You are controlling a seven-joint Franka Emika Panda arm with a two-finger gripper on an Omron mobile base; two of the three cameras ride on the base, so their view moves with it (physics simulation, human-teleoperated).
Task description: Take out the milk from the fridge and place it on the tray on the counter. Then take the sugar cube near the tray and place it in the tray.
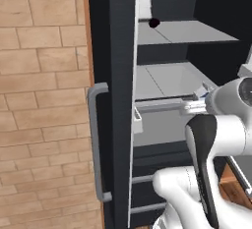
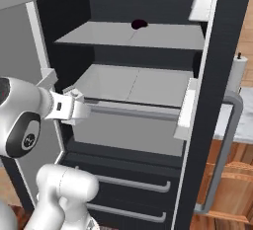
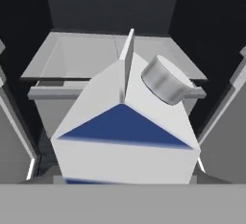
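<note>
The milk, a white gable-topped carton with a blue patch and a grey round cap, sits very close to the hand camera and hides the fingertips. Behind it lies the open fridge's grey middle shelf. My gripper hovers well out in front of that shelf, level with it, and is shut on the milk. The carton hangs free of the shelves. The tray and the sugar cube are out of view.
The fridge door stands open with its long grey bar handle. A small dark round item rests on the upper shelf. Drawers sit below. A strip of counter with a pale upright paper towel roll shows right.
</note>
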